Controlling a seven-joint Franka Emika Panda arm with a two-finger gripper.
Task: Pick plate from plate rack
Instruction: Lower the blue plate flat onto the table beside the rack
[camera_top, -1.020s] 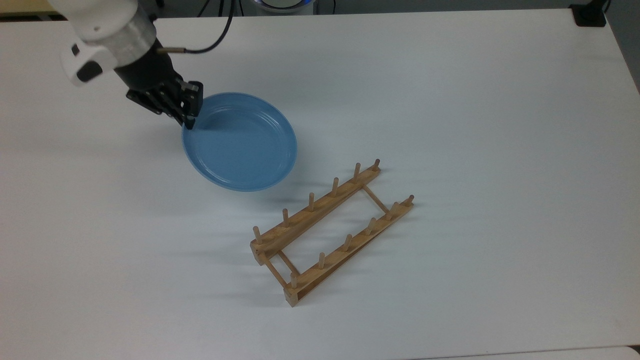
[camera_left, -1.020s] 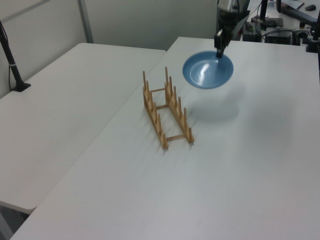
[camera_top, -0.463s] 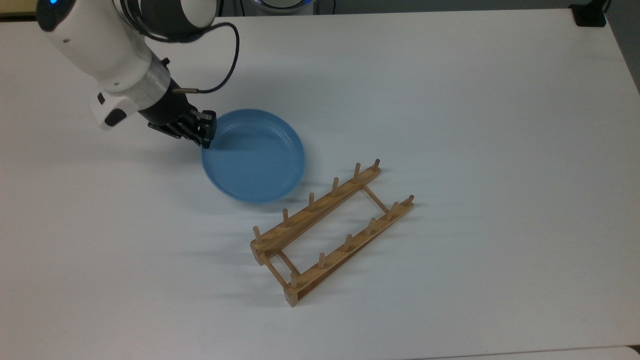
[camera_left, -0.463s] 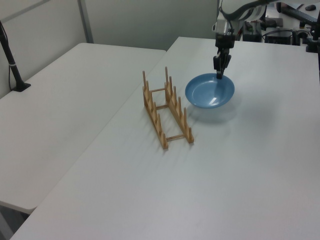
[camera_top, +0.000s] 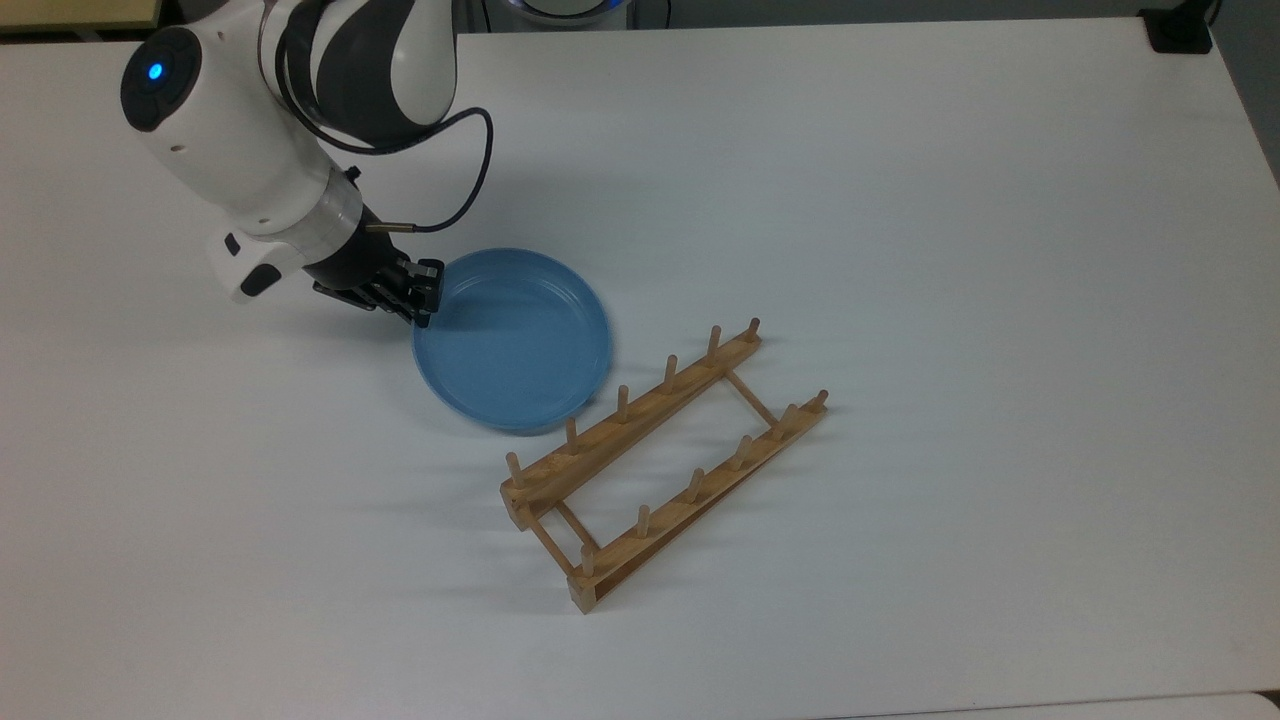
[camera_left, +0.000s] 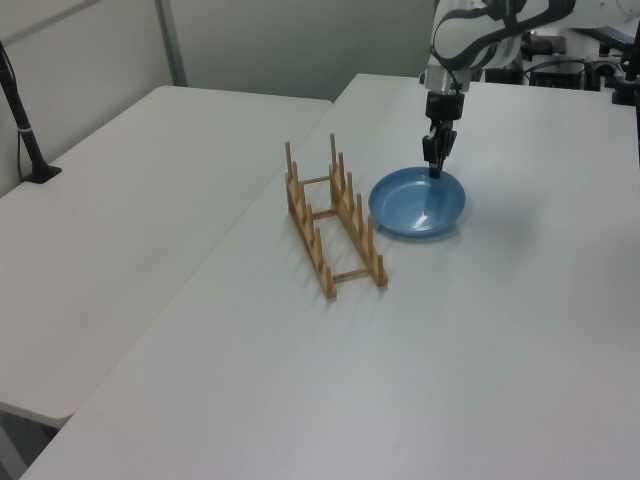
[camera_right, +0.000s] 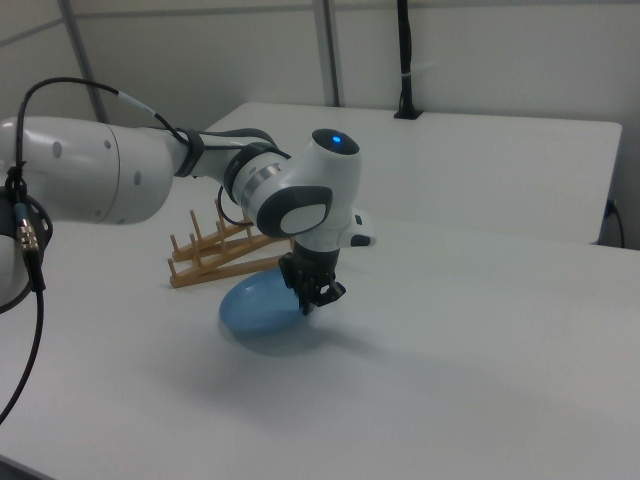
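The plate (camera_top: 515, 342) is gripped at its rim by the closed gripper (camera_top: 420, 300) and has been lowered since half a second ago. It now rests on or just above the table (camera_top: 950, 250), just beside the empty plate rack (camera_top: 660, 465).

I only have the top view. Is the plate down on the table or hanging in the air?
Observer: In the left view the plate sits low, on the table or just above it.
Operator: How does the claw meet it?
Observer: In the left view the claw points straight down onto the plate's far rim.
Operator: Is it clear of the rack?
Observer: In the right view the plate lies in front of the plate rack, below its pegs; I cannot tell whether they touch.
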